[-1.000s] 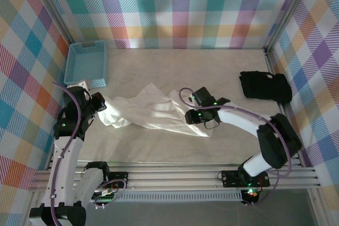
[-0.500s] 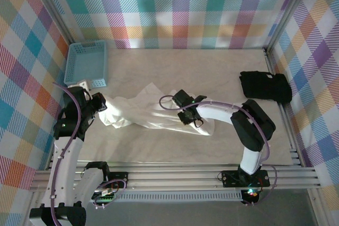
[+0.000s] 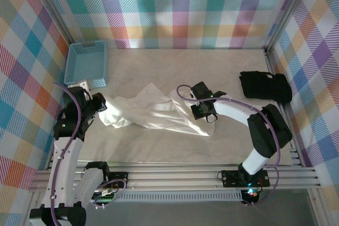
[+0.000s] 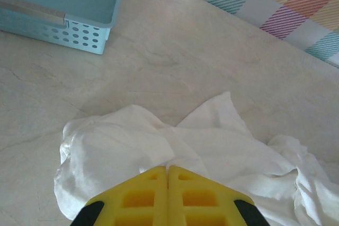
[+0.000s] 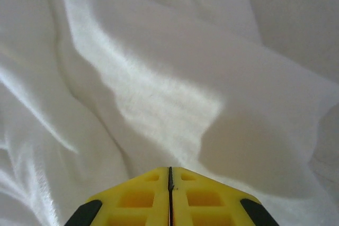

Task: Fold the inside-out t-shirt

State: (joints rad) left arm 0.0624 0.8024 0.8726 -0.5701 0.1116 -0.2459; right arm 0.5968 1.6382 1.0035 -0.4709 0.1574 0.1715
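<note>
A: What had the right hand (image 3: 203, 110) just done?

B: Its fingers had drawn in from half-spread to pressed together, tips down in the cloth, after a short sweep toward the blue basket (image 3: 86, 62) and back. I couldn't tell whether a fold sat between them.

A: And the left hand (image 3: 100, 104)?

B: It was clamped on the end of the inside-out t-shirt (image 3: 153, 112) nearest the basket, with cloth drawn up to its tips.

A: What did that mean for the job?

B: I'd say a second grip was being taken so the shirt could be spread. Nothing was folded yet. It lay crumpled in a long band on the worktop (image 3: 175, 64), starting just nearside of the basket and running rightward away from it.

A: What was the count?

B: Two hands, one white shirt, one basket and one black folded garment (image 3: 265, 86), well apart from the basket at the far right.
</note>
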